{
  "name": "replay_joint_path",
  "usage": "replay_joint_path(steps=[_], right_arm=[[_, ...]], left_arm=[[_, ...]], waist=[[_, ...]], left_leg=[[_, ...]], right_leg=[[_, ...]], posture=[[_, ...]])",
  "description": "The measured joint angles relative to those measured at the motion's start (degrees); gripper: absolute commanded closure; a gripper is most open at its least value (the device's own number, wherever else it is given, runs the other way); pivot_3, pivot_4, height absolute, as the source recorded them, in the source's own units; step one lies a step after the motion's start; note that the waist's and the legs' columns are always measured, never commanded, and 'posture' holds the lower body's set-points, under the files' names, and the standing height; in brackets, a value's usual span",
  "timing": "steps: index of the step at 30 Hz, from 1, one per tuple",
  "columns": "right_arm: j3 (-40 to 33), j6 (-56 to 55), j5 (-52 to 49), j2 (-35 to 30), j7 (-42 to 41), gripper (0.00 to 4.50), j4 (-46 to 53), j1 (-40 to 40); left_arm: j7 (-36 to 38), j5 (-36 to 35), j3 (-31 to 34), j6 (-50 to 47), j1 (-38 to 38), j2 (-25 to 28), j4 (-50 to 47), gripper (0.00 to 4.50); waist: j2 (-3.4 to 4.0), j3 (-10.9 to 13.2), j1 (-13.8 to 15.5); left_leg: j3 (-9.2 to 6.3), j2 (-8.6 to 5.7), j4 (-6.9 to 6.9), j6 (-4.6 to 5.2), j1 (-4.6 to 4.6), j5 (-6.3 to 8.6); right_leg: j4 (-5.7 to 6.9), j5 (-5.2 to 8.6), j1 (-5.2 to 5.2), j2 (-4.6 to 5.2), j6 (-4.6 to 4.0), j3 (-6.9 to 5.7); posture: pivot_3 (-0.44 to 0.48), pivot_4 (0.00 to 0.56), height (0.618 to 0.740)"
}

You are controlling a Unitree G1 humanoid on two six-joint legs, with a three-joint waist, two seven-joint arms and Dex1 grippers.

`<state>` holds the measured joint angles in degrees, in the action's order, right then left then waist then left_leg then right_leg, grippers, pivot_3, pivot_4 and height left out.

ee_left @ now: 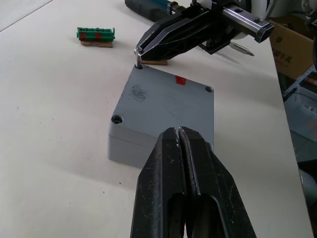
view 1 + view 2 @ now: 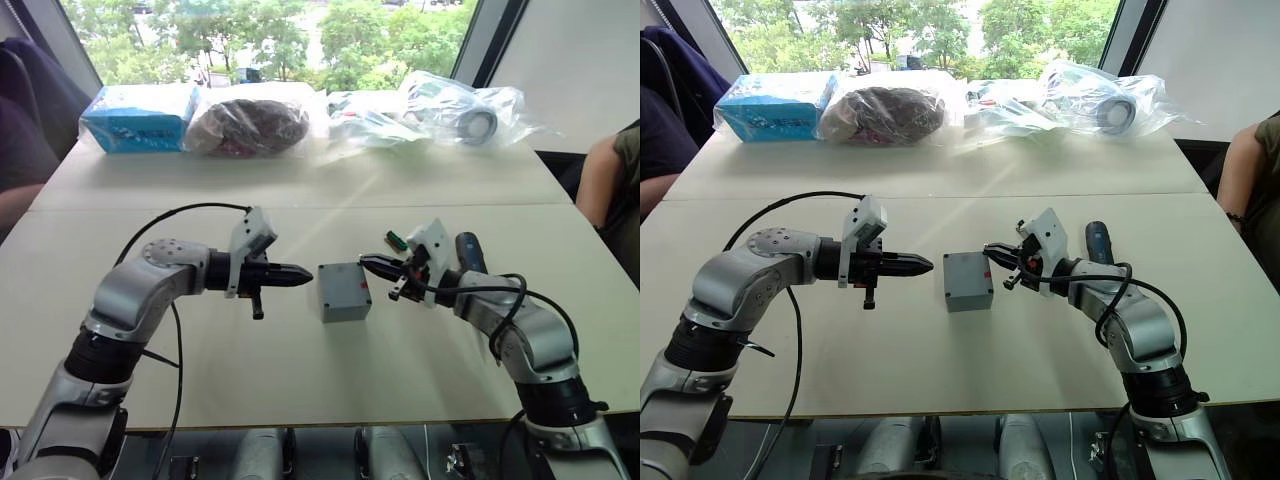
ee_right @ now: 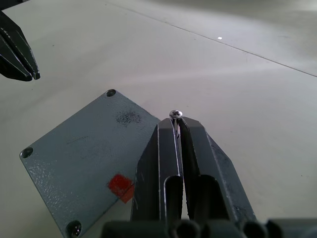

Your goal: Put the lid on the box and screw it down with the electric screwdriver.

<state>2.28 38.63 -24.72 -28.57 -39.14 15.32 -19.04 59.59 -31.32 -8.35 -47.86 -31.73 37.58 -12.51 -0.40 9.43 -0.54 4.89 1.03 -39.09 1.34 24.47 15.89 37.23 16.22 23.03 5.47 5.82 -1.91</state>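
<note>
both arms level, flanking box [image 2: 344,291]

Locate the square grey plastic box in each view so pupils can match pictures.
Left eye view: square grey plastic box, mid-table, picture centre.
Right eye view: mid-table, just left of centre.
Left wrist view: just beyond left gripper.
Right wrist view: beside right gripper.
Shared landmark: its small red mark.

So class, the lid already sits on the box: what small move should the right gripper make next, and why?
Probably lower the screw straight into the corner hole and let go. The right gripper pinches it upright just above that hole in the lid, and the other visible corner holes look filled. The left gripper waits shut.
</note>
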Motion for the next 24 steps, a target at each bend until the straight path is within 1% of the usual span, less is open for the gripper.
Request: replay_joint_path(steps=[11, 13, 14, 15, 16, 19, 24], right_arm=[[0.66, -0.11, 0.86, -0.01, -0.1, 4.42, -0.85, 0.0], [0.66, -0.08, 0.86, -0.01, -0.16, 3.88, -0.85, 0.0], [0.65, -0.06, 0.87, -0.02, -0.14, 3.76, -0.85, 0.0], [0.64, -0.01, 0.86, -0.05, -0.15, 3.49, -0.85, 0.0], [0.62, 0.14, 0.86, -0.05, -0.11, 2.96, -0.85, 0.01], [0.43, 0.38, 0.85, -0.1, 0.0, 1.83, -0.84, 0.01], [-0.72, 1.32, 0.52, -0.96, 0.0, 1.83, 0.01, 0.01]], left_arm=[[-0.01, 0.04, 0.0, 0.1, 0.0, 0.0, 0.0, 4.5], [-0.01, 0.06, 0.0, 0.39, 0.0, -0.01, 0.0, 4.5], [-0.01, 0.06, 0.0, 0.59, 0.0, -0.02, 0.0, 4.5], [-0.02, 0.07, 0.0, 0.69, 0.0, -0.03, 0.0, 4.5], [-0.03, 0.08, 0.0, 0.8, -0.01, -0.08, 0.0, 4.5], [-0.04, 0.07, 0.0, 0.91, -0.01, -0.18, 0.0, 4.5], [-0.2, 0.09, 0.02, 1.28, -0.03, -0.75, 0.01, 4.5]], waist=[[0.0, 0.0, 0.0], [0.0, 0.0, 0.0], [0.0, 0.0, 0.0], [0.0, 0.0, 0.01], [0.0, 0.0, 0.0], [0.0, 0.0, 0.0], [0.0, 0.0, 0.03]], left_leg=[[0.0, 0.0, 0.0, 0.0, 0.0, 0.0], [0.0, 0.0, 0.0, 0.0, 0.0, 0.0], [0.0, 0.0, 0.0, 0.0, 0.0, 0.0], [0.0, 0.0, 0.0, 0.0, 0.0, 0.0], [0.0, 0.0, 0.0, 0.0, 0.0, 0.0], [0.0, 0.0, 0.0, 0.0, 0.0, 0.0], [0.0, 0.0, 0.0, 0.01, 0.0, 0.0]], right_leg=[[0.0, 0.0, 0.0, 0.0, 0.0, 0.0], [0.0, 0.0, 0.0, 0.0, 0.0, 0.0], [0.0, 0.0, 0.0, 0.0, 0.0, 0.0], [0.0, 0.0, 0.0, 0.0, 0.0, 0.0], [0.0, 0.0, 0.0, 0.0, 0.0, 0.0], [0.0, 0.0, 0.0, 0.0, 0.0, 0.0], [0.0, 0.0, 0.0, 0.0, 0.0, 0.0]], posture=[[0.0, 0.15, 0.74], [0.0, 0.15, 0.74], [0.0, 0.15, 0.74], [0.0, 0.15, 0.74], [0.0, 0.15, 0.74], [0.0, 0.15, 0.74], [0.0, 0.15, 0.74]])
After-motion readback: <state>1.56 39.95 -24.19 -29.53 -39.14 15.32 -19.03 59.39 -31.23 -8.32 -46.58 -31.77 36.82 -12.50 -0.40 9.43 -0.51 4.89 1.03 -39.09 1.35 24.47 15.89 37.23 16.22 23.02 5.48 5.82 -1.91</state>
